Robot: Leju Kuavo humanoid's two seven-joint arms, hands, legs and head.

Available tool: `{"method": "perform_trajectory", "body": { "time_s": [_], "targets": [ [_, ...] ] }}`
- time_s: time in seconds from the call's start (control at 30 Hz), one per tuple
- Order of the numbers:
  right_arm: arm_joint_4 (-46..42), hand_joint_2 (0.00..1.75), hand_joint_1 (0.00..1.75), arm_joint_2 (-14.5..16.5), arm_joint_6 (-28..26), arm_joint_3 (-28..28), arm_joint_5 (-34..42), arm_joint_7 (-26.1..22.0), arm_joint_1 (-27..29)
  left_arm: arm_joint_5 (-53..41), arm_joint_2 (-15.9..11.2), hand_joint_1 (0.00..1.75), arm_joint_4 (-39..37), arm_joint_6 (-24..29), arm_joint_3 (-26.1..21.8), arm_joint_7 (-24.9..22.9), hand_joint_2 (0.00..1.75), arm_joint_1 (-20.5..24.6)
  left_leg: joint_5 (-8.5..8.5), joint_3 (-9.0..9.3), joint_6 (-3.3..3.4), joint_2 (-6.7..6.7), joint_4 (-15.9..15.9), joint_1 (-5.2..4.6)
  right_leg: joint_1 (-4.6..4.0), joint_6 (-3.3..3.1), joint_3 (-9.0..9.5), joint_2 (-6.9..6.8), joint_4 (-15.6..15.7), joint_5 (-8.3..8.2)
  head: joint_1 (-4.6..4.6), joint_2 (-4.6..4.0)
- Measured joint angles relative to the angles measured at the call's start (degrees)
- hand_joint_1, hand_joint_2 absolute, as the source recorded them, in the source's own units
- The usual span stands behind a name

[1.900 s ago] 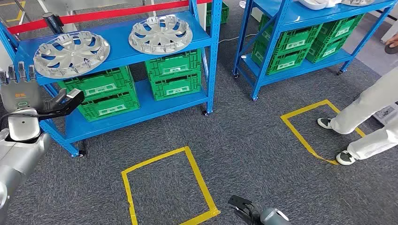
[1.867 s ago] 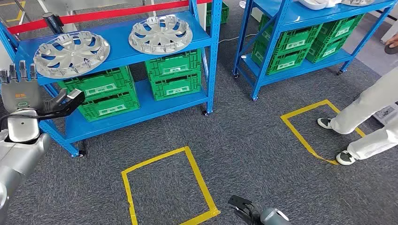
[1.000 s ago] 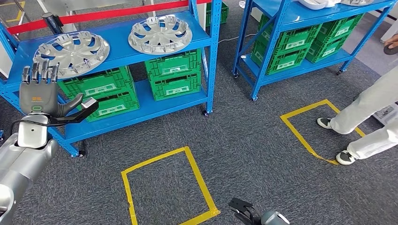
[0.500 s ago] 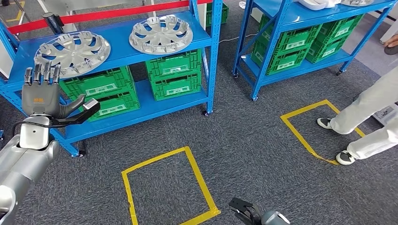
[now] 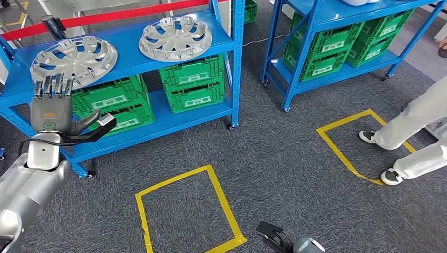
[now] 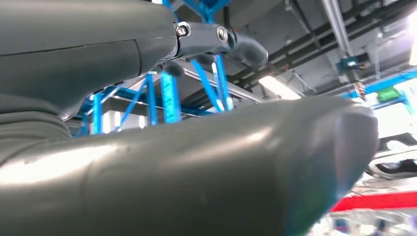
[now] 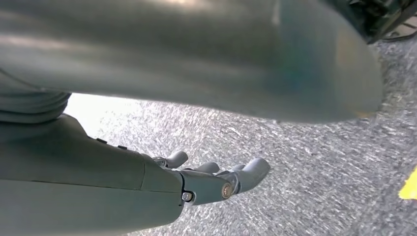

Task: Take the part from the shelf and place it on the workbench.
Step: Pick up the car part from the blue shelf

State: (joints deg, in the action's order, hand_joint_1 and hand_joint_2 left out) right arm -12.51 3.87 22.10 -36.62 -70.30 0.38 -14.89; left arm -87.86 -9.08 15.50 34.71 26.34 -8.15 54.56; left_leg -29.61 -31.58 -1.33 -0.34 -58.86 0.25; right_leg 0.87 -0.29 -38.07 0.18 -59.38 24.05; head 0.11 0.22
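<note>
In the head view the left hand (image 5: pixel 52 113) is raised with fingers spread and empty just below a silver hubcap (image 5: pixel 74 59) lying on the blue shelf (image 5: pixel 132 55), green crates (image 5: pixel 192 83) of unseen contents stacked beyond it, while in the right wrist view the right hand (image 7: pixel 147 182) is seen empty, fingers apart, above grey carpet (image 7: pixel 305 162).

Silver hubcaps (image 5: pixel 74 59), blue shelf (image 5: pixel 132 58), green crates (image 5: pixel 192 83).

Sitting on the blue shelves beyond the yellow tape square (image 5: pixel 185 208) on grey carpet (image 5: pixel 284 158): green crates (image 5: pixel 192 84); standing farther right, a person's legs (image 5: pixel 408 137).
</note>
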Motion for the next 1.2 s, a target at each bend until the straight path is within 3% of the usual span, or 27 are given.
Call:
{"method": "perform_trajectory", "body": {
  "time_s": [0.07,0.17,0.2,0.23,0.27,0.33,0.37,0.43,0.53,0.6,0.67,0.73,0.77,0.83,0.9,1.0,1.07,1.13,1.2],
  "targets": [
    [0.0,0.00,0.00,0.0,-0.1,0.1,0.0,0.0,-0.1,0.0,0.0,0.00,0.0,0.0,0.0,0.1,0.00,0.0,-1.12,-0.91,-0.63,0.09,-2.1,0.15,0.14,-0.78,0.58,0.06,0.2,0.26,-0.08,0.00],
    [0.0,0.00,0.00,0.0,-0.3,0.2,0.0,-0.1,0.0,0.0,0.0,0.00,0.0,0.0,0.0,0.1,0.00,-0.3,-4.53,-6.85,-1.22,0.11,-12.5,0.26,0.18,-1.56,1.60,0.15,0.4,1.04,-0.20,0.00],
    [0.0,0.00,0.00,0.0,-0.3,0.2,-0.1,0.0,0.0,0.0,0.0,0.00,-0.1,0.0,0.0,0.1,0.00,-0.6,-4.69,-8.73,-1.30,0.11,-15.1,0.28,0.17,-1.60,1.92,0.19,0.3,1.37,-0.20,0.00],
    [0.0,0.00,0.00,0.0,-0.2,0.2,-0.1,0.0,0.1,0.0,0.0,0.00,-0.1,0.0,0.0,0.2,0.00,-0.8,-3.72,-9.75,-1.29,0.12,-15.6,0.30,0.16,-1.55,2.27,0.23,0.3,1.73,-0.20,0.00],
    [0.0,0.00,0.00,0.0,-0.2,0.2,-0.2,0.0,0.1,0.0,-0.1,0.00,-0.1,0.0,0.0,0.2,0.00,-0.9,-1.86,-9.71,-1.20,0.12,-14.2,0.30,0.16,-1.45,2.65,0.25,0.2,2.07,-0.20,0.00],
    [0.0,0.00,0.00,0.0,-0.1,0.2,-0.4,0.0,0.0,0.0,-0.2,0.00,-0.1,0.0,0.0,0.3,0.00,-0.8,2.88,-7.22,-0.82,0.14,-7.1,0.28,0.15,-1.11,3.58,0.26,0.1,2.80,-0.20,0.00],
    [0.0,0.00,0.00,0.0,-0.1,0.3,-0.4,0.0,0.0,0.0,-0.2,0.00,-0.1,0.0,0.0,0.3,0.00,-0.7,4.09,-5.78,-0.55,0.12,-3.7,0.16,0.08,-0.83,3.88,0.26,0.1,3.12,-0.24,0.00],
    [0.0,0.00,0.00,0.0,-0.1,0.3,-0.5,0.1,-0.1,0.0,-0.3,0.00,-0.1,0.0,0.0,0.3,0.00,-0.5,4.32,-4.24,0.11,0.04,-0.5,-0.08,-0.08,-0.12,4.22,0.24,0.2,3.29,-0.26,0.00],
    [0.0,0.00,0.00,0.0,-0.1,0.5,-0.8,0.2,-0.1,0.0,-0.3,0.00,-0.1,0.0,0.0,0.2,0.00,-0.6,3.90,-3.33,1.28,-0.19,0.3,0.11,-0.20,0.77,4.19,0.15,-0.5,3.23,-0.20,0.00],
    [0.0,0.00,0.00,0.0,-0.1,0.9,-1.0,0.1,-0.2,-0.1,-0.2,0.00,0.0,0.0,0.0,0.0,0.00,-0.5,3.63,-2.54,1.95,-0.23,0.4,0.28,-0.15,1.15,2.02,0.07,-4.4,4.69,-0.12,0.00],
    [0.0,0.00,0.00,0.0,-0.1,1.3,-1.2,0.1,-0.2,-0.1,-0.1,0.00,0.0,-0.1,0.0,-0.1,0.00,-0.6,3.12,-2.08,2.40,-0.22,0.4,0.18,-0.15,1.46,-2.41,0.05,-11.4,6.99,-0.07,0.00],
    [0.0,0.00,0.00,0.0,-0.1,1.5,-1.2,0.2,0.0,-0.3,0.0,0.00,0.0,-0.2,0.0,-0.1,0.00,-0.9,2.47,-1.53,2.51,-0.33,0.4,0.07,-0.19,1.53,-6.01,0.05,-15.3,7.04,-0.06,0.00],
    [0.0,0.00,0.00,0.0,-0.1,1.6,-1.2,0.2,0.1,-0.3,0.0,0.00,0.0,-0.2,0.0,-0.1,0.00,-1.1,2.08,-1.11,2.44,-0.41,0.4,0.04,-0.23,1.39,-6.38,0.05,-14.3,5.54,-0.06,0.00],
    [0.0,0.00,0.00,0.0,-0.1,1.7,-1.2,0.1,0.1,-0.4,0.1,0.00,0.0,-0.2,0.0,-0.1,0.00,-1.3,1.19,-0.08,2.20,-0.47,0.3,0.03,-0.41,0.75,-4.32,0.03,-7.3,0.43,-0.07,0.00],
    [0.0,0.00,0.00,0.0,-0.1,1.7,-1.2,0.1,0.0,-0.4,0.2,0.00,0.0,-0.3,0.0,-0.2,0.00,-1.2,0.42,0.61,1.76,-0.46,0.4,-0.04,-0.84,0.03,-1.89,-0.03,-1.0,-1.84,-0.10,0.00],
    [0.0,0.00,0.00,0.0,-0.1,1.7,-1.5,0.2,-0.1,-0.5,0.3,0.00,0.0,-0.5,0.0,-0.3,0.00,-1.3,0.09,1.15,0.80,-0.49,0.6,-0.13,-1.10,-0.81,-0.53,0.02,1.3,-1.37,-0.12,0.00],
    [0.0,0.00,0.00,0.0,-0.1,1.8,-1.6,0.2,-0.2,-0.6,0.3,0.00,0.2,-0.5,0.0,-0.3,0.00,-1.3,0.23,0.35,0.30,-0.35,-1.5,-0.11,-0.83,-1.52,0.40,0.07,1.7,-1.10,-0.19,0.00],
    [0.0,0.00,0.00,0.0,-0.2,1.9,-1.7,0.1,-0.3,-0.6,0.2,0.00,0.3,-0.5,0.0,-0.3,0.00,-1.3,-0.57,-3.03,-0.19,-0.16,-7.2,0.03,-0.56,-2.05,1.54,0.14,1.9,-0.42,-0.34,0.00],
    [0.0,0.00,0.00,0.0,-0.3,2.1,-1.7,0.2,-0.2,-0.6,0.0,0.00,0.2,-0.5,0.0,-0.3,0.00,-1.5,-3.06,-7.48,-0.67,-0.07,-13.3,0.22,-0.47,-2.20,2.64,0.20,1.9,0.55,-0.41,0.00]
  ]
}}
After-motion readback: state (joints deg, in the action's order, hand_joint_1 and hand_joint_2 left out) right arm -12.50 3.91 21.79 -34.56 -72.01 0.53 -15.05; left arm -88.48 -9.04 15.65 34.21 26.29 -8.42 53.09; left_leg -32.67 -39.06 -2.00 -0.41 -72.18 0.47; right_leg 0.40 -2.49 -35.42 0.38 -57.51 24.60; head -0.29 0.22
